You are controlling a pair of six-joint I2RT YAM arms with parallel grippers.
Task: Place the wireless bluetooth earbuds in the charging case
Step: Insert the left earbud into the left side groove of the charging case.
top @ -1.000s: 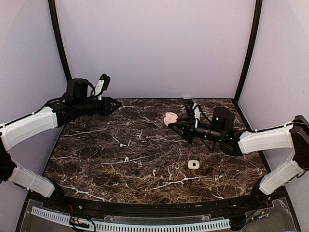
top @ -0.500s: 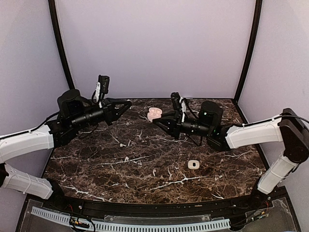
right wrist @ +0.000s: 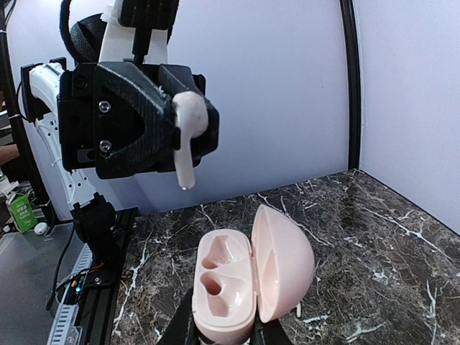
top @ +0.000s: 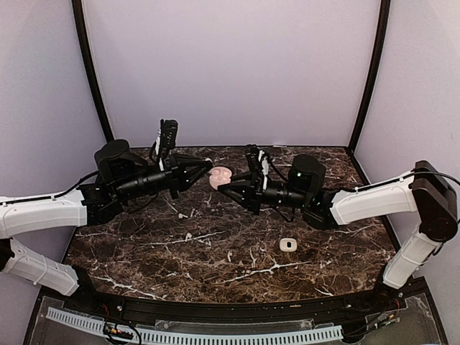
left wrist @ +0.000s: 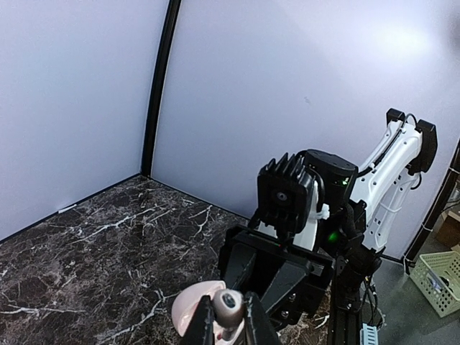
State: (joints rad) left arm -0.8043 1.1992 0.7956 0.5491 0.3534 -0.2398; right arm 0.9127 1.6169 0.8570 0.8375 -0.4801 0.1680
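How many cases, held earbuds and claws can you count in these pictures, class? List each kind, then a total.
Cases: 2, the pink case and the white case
Held earbuds: 1, the earbud
Claws: 2, the left claw and the right claw
Total: 5

- We find the top view evenly lit from above; the back wall (top: 230, 72) is brightest mid-frame and greys toward the corners.
- The marble table (top: 180, 251) stays dark, its shadows faint and soft-edged.
- The black posts (top: 91, 72) bow slightly near the frame edges.
- From the left wrist we see a pale hot spot high on the far wall (left wrist: 402, 39), and the earbud (left wrist: 228, 307) near the lens looks soft.
- From the right wrist the charging case (right wrist: 226, 287) is crisp.
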